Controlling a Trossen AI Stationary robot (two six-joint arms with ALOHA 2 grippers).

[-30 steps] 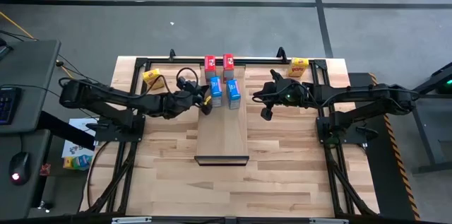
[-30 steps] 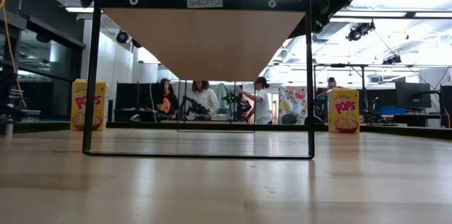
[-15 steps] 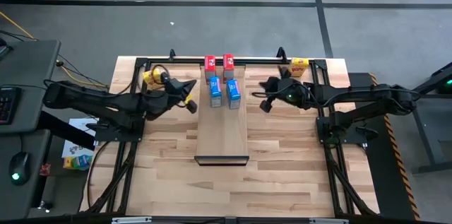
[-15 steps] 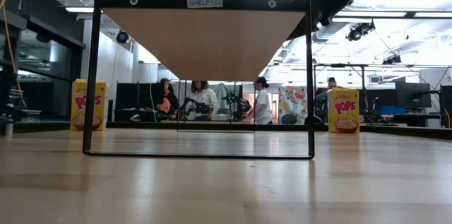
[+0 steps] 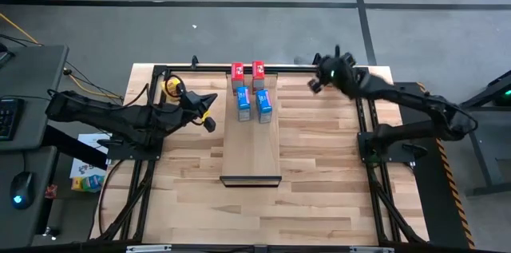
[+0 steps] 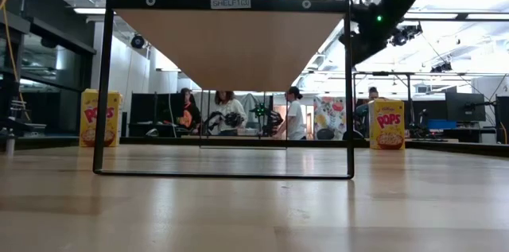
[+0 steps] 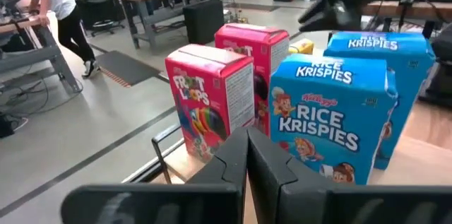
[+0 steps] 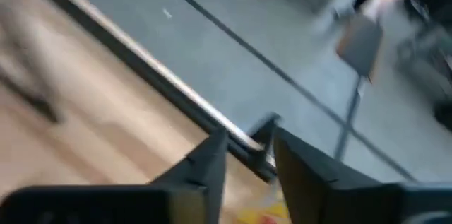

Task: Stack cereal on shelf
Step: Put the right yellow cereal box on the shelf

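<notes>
The pale shelf board point(image 5: 250, 141) lies mid-table on a black frame, its dark lip point(image 5: 250, 179) at the near end. Two red cereal boxes point(image 5: 237, 71) point(image 5: 258, 69) stand upright at its far end, and two blue ones point(image 5: 243, 103) point(image 5: 264, 103) just nearer. In the left wrist view I see the red box point(image 7: 212, 100) and blue box point(image 7: 328, 128) close ahead. One yellow box point(image 6: 99, 117) stands on the tabletop at far left, the other point(image 6: 389, 123) at far right. My left gripper point(image 5: 209, 119) is shut, left of the shelf. My right gripper point(image 5: 314, 84) is open, raised near the far right corner.
The black frame rail point(image 5: 255, 67) runs along the table's far edge, and frame legs point(image 6: 102, 85) point(image 6: 350, 85) hold the shelf above the tabletop. Bare butcher-block tabletop point(image 5: 319, 165) lies near and on both sides of the shelf. People stand in the room behind.
My left gripper has drawn back from the left blue box toward the table's left. My right gripper has swung from beside the shelf toward the far edge and the far-right yellow box, turning as it went. The boxes have stayed in place.
</notes>
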